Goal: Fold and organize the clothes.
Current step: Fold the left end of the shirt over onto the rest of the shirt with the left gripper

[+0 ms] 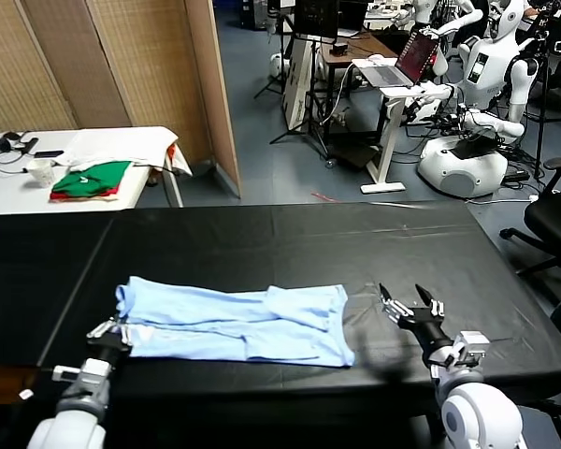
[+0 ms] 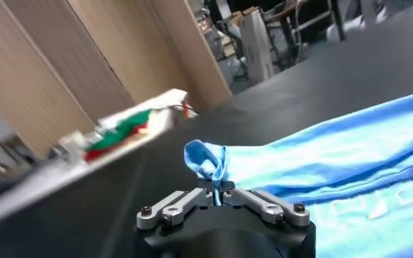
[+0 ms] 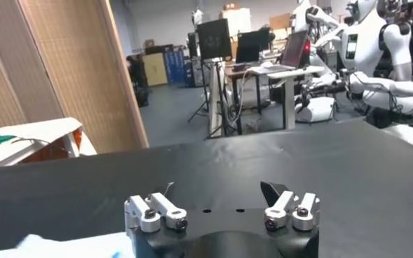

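Your left end effector (image 2: 218,198): brushed metal links, black matt body. Pinched in it, T-shirt (image 1: 234,323): soft pale-blue cotton cloth, creased. Beneath both, table (image 1: 290,234): smooth black matt covering.

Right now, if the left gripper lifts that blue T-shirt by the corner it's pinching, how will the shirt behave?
Probably floppy: the blue T-shirt lies flat in soft folds, and the bit pinched in the left gripper is already bunched. It will likely drape and unfold rather than keep its shape. It looks light, so it may drag across the black table. The right gripper is open beside it.
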`<state>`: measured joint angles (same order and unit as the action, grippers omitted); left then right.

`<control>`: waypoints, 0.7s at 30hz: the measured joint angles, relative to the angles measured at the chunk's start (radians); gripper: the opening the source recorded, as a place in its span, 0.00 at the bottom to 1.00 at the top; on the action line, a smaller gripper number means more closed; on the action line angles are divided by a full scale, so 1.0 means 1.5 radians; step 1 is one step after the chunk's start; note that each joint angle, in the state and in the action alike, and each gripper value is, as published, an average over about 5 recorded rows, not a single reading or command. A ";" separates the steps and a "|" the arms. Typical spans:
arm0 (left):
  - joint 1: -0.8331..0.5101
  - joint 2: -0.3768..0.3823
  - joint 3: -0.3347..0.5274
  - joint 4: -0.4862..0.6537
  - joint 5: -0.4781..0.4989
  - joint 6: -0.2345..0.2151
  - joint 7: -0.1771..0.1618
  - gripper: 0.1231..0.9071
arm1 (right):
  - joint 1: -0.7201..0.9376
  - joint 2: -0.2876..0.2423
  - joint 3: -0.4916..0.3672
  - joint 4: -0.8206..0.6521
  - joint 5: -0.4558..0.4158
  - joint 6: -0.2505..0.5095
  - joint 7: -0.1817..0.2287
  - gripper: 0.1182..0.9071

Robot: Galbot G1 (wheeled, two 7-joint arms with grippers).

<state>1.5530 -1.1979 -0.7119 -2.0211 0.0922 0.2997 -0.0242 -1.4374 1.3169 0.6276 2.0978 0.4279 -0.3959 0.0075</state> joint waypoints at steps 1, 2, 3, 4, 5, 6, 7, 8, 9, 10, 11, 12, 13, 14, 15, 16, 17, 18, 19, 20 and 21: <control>-0.003 0.001 0.002 -0.002 -0.002 0.003 -0.003 0.07 | -0.002 0.002 0.000 0.001 -0.002 0.000 0.000 1.00; -0.005 0.001 0.005 -0.005 -0.006 0.007 -0.006 0.07 | -0.004 0.003 0.000 0.002 -0.003 0.001 0.000 1.00; -0.007 -0.001 0.009 -0.009 -0.013 0.011 -0.010 0.07 | -0.007 0.004 0.001 0.002 -0.005 0.003 0.000 1.00; -0.010 -0.005 0.015 -0.013 -0.022 0.015 -0.014 0.07 | -0.010 0.005 0.002 0.003 -0.007 0.005 -0.001 1.00; -0.012 -0.009 0.023 -0.018 -0.034 0.019 -0.017 0.07 | -0.013 0.006 0.004 0.003 -0.009 0.007 -0.001 1.00; -0.015 -0.016 0.032 -0.022 -0.050 0.024 -0.020 0.07 | -0.016 0.006 0.005 0.003 -0.012 0.009 -0.001 1.00; -0.018 -0.023 0.042 -0.027 -0.067 0.029 -0.022 0.07 | -0.020 0.007 0.007 0.003 -0.015 0.011 -0.001 1.00; -0.021 -0.030 0.053 -0.031 -0.085 0.035 -0.023 0.07 | -0.023 0.008 0.009 0.003 -0.018 0.013 -0.001 1.00; -0.024 -0.037 0.066 -0.036 -0.107 0.041 -0.025 0.07 | -0.027 0.010 0.012 0.003 -0.022 0.014 -0.001 1.00; -0.026 -0.045 0.079 -0.041 -0.129 0.046 -0.027 0.07 | -0.031 0.012 0.014 0.003 -0.026 0.015 -0.001 1.00; -0.029 -0.052 0.092 -0.045 -0.150 0.051 -0.029 0.07 | -0.036 0.014 0.016 0.003 -0.029 0.016 -0.001 1.00; -0.033 -0.058 0.106 -0.050 -0.171 0.054 -0.030 0.07 | -0.040 0.016 0.019 0.003 -0.033 0.017 -0.002 1.00; -0.036 -0.063 0.119 -0.055 -0.191 0.057 -0.032 0.07 | -0.044 0.019 0.021 0.003 -0.036 0.017 -0.002 1.00; -0.039 -0.067 0.133 -0.059 -0.207 0.058 -0.032 0.07 | -0.049 0.021 0.023 0.003 -0.040 0.018 -0.002 1.00; -0.043 -0.071 0.146 -0.062 -0.222 0.058 -0.033 0.07 | -0.053 0.024 0.025 0.003 -0.043 0.019 -0.002 1.00; -0.047 -0.074 0.160 -0.065 -0.234 0.058 -0.033 0.07 | -0.057 0.027 0.026 0.004 -0.046 0.020 -0.003 1.00; -0.050 -0.076 0.173 -0.068 -0.245 0.059 -0.033 0.07 | -0.061 0.030 0.028 0.004 -0.049 0.022 -0.003 1.00; -0.054 -0.078 0.187 -0.069 -0.254 0.059 -0.034 0.07 | -0.065 0.032 0.029 0.005 -0.052 0.023 -0.003 1.00; -0.057 -0.081 0.200 -0.070 -0.262 0.060 -0.034 0.07 | -0.068 0.035 0.030 0.006 -0.055 0.024 -0.004 1.00; -0.061 -0.084 0.213 -0.071 -0.269 0.062 -0.034 0.07 | -0.072 0.037 0.031 0.007 -0.057 0.025 -0.005 1.00; -0.065 -0.087 0.225 -0.071 -0.276 0.064 -0.035 0.07 | -0.076 0.039 0.033 0.008 -0.059 0.025 -0.005 1.00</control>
<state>1.4560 -1.3278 -0.3738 -2.1271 -0.3221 0.3954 -0.0761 -1.5518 1.3753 0.6774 2.1104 0.3392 -0.3577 -0.0003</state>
